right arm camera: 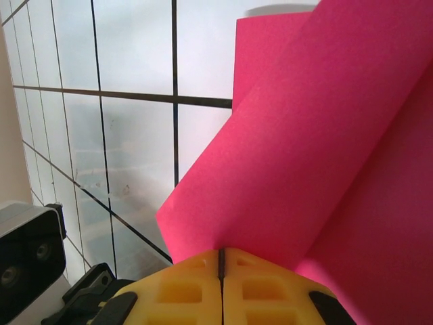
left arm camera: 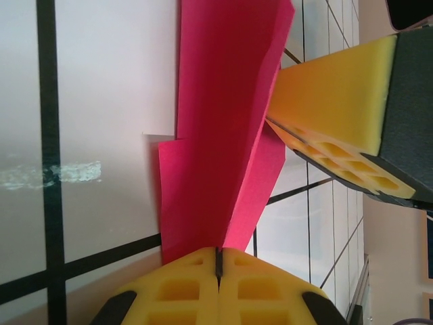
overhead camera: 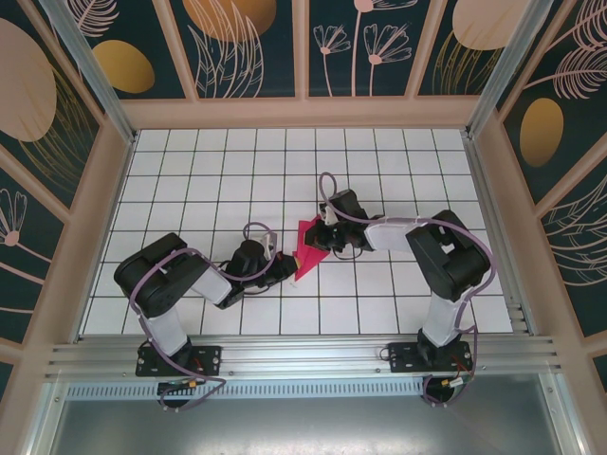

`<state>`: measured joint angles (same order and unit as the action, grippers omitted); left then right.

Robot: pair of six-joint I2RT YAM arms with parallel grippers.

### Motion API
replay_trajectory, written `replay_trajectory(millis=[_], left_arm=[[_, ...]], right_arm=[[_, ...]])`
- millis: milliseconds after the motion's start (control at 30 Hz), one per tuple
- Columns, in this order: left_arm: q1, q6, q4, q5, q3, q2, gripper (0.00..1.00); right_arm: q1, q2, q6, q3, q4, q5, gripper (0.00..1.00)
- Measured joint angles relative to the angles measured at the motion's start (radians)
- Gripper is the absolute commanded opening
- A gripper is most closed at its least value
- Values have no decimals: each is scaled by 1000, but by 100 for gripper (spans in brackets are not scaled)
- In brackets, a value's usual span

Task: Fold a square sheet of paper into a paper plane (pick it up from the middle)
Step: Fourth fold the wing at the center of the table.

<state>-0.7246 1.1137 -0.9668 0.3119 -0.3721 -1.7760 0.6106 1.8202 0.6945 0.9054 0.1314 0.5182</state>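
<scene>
Partway: pink sheet (overhead camera: 308,251) creased, no plane yet.
Left end effector (left arm camera: 218,261) and right end effector (right arm camera: 221,261) both pinch it.

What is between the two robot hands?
The pink paper, partly folded, spans from the left gripper to the right gripper; both pinch it, as the top view shows.

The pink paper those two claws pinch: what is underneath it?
The white gridded table lies under the pink paper, its black lines running beneath. The patch directly below the folds is covered.
</scene>
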Motion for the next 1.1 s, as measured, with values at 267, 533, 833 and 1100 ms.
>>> replay_trajectory(millis=[267, 533, 833, 1100], left_arm=[[5, 10, -6, 6, 0, -5, 0], [16, 21, -20, 37, -3, -18, 0], [18, 22, -17, 46, -8, -22, 6], [18, 20, 22, 40, -18, -2, 15]], right_arm=[[0, 14, -1, 23, -20, -21, 7], [0, 42, -1, 29, -27, -39, 6], [0, 53, -1, 36, -37, -51, 6], [1, 62, -1, 42, -49, -60, 6]])
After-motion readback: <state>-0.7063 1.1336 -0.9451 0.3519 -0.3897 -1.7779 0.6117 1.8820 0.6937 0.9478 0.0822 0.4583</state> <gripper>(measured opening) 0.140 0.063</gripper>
